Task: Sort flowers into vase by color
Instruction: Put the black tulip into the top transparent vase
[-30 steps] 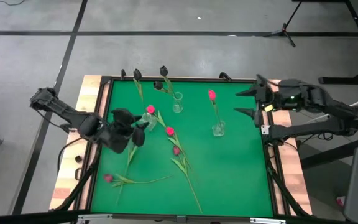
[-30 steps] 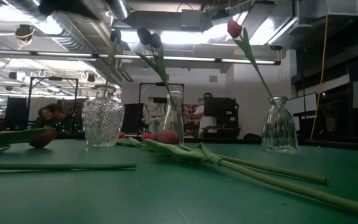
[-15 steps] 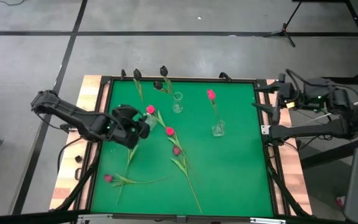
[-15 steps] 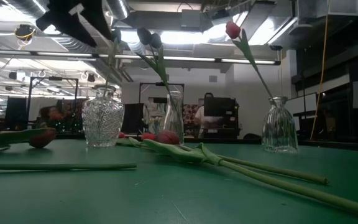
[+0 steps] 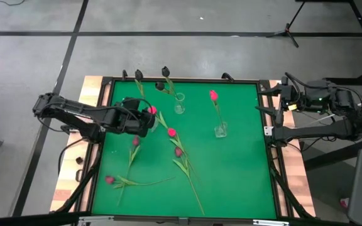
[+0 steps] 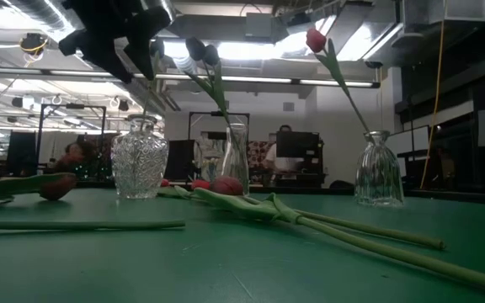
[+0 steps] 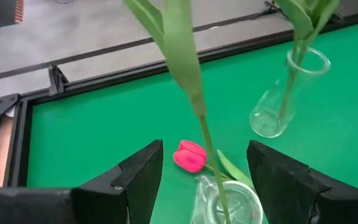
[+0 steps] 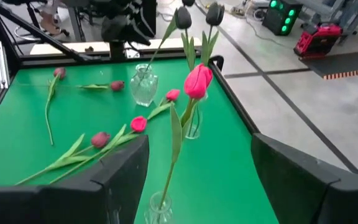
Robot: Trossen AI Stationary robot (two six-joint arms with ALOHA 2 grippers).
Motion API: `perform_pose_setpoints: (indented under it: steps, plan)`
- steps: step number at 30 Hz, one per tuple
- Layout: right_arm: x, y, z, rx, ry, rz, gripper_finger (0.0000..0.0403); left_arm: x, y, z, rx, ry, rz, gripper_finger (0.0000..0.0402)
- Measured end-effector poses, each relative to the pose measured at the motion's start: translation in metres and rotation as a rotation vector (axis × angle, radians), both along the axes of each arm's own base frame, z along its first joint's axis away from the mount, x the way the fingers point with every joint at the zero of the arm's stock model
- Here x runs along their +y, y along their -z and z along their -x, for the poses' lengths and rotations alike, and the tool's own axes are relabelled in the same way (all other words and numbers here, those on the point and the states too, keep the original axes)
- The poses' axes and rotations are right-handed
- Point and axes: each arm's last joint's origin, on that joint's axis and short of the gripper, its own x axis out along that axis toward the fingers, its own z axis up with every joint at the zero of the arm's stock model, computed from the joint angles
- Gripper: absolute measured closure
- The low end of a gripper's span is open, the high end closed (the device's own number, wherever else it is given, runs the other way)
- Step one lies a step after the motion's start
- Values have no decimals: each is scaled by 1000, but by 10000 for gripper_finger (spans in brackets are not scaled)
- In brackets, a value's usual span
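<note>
Your left gripper (image 7: 204, 180) hangs over the cut-glass vase (image 6: 139, 169) with its fingers (image 7: 138, 177) spread wide and nothing clamped between them. A green stem (image 7: 188, 74) stands up out of that vase and passes between the fingers without touching either one, as far as the wrist view shows. So the step in hand looks like a reach for the flower already standing in this vase. A pink head (image 7: 190, 155) lies on the worktop (image 5: 231, 169) just beyond the fingertips.

Your right gripper (image 5: 270, 103) waits at the far right edge, fingers open and empty, well apart from every flower.

Three vases stand on the green: the dark tulips (image 6: 199, 50) in the slim vase (image 6: 236, 160), one red tulip (image 5: 213, 95) in the right-hand vase (image 5: 220, 130). Several flowers (image 5: 180, 154) lie loose below your left fingers.

Next you want to close the left gripper on the stem standing in the vase.

Against a second ago, the left gripper has come down toward the vase, and the right arm has pulled back off the worktop.
</note>
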Motion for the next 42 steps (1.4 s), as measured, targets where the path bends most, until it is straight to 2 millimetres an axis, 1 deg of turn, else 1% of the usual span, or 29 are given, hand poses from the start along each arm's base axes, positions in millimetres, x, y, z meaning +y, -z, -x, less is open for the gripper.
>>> perform_pose_setpoints:
  steps: [5, 12, 15, 18, 21, 23, 35, 37, 42]
  plan:
    - [0, 1, 0, 10, 0, -2, 121, 5, -1, -3, -45, -33, 10, 174]
    - [0, 1, 0, 10, 0, -1, 121, 8, 2, -10, -51, -41, -3, 174]
    - [0, 1, 0, 10, -1, -1, 121, 11, 10, -13, -55, -54, -4, 176]
    - [0, 1, 0, 13, -1, -2, 121, 16, 23, -13, -51, -72, 14, 187]
    - [0, 2, 1, 18, 0, -5, 121, 20, 33, -12, -55, -86, 26, 207]
    - [0, 2, 1, 18, 1, -5, 121, 20, 33, -13, -67, -89, 31, 226]
    - [0, 2, 1, 18, 0, -5, 121, 24, 32, -15, -93, -107, 14, 382]
    - [0, 2, 1, 20, 0, -6, 121, 24, 32, -15, -97, -107, 14, 394]
    - [0, 2, 1, 24, 0, -6, 121, 23, 31, -16, -110, -103, 17, 391]
